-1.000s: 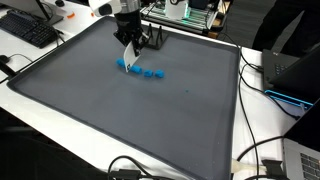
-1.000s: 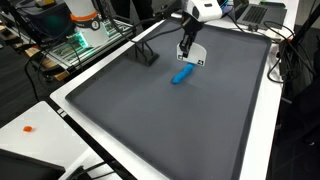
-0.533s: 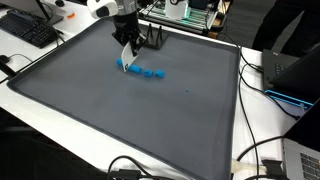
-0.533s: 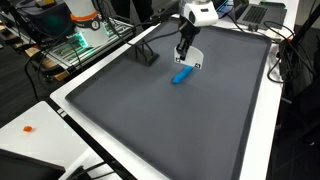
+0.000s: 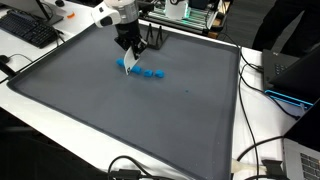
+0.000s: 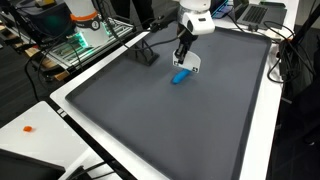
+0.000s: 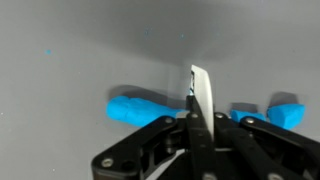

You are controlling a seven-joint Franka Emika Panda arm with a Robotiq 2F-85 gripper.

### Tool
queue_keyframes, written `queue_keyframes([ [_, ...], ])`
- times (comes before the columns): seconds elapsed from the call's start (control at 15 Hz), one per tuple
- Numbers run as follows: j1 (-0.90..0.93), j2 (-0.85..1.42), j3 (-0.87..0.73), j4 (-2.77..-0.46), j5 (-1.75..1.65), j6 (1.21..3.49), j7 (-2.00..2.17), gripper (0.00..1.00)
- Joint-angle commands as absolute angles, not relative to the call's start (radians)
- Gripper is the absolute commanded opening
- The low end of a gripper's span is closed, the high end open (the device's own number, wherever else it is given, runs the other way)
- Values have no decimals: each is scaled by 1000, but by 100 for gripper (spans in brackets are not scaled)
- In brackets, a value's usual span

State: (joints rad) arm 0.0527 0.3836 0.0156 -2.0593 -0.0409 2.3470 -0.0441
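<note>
Claw (image 7: 192,120) was clamped on a thin white blade (image 7: 200,88) by the blue pieces (image 7: 140,108); a slip in that grip could have twisted it, scattering them.

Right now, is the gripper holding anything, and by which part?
Yes. The gripper is shut on a thin white blade, pinched at its upper end. Its free end points down at the blue pieces on the grey mat.
</note>
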Motion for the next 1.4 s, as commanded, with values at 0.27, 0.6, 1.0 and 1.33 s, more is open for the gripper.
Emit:
queue_keyframes([
  [0.27, 47, 422, 20, -2076, -47, 2381, -39, 1],
  [0.6, 48, 446, 22, -2068, -45, 2371, -43, 1],
  [1.0, 42, 458, 46, -2063, -11, 2355, -65, 1],
  [1.33, 48, 447, 44, -2063, -22, 2354, -58, 1],
])
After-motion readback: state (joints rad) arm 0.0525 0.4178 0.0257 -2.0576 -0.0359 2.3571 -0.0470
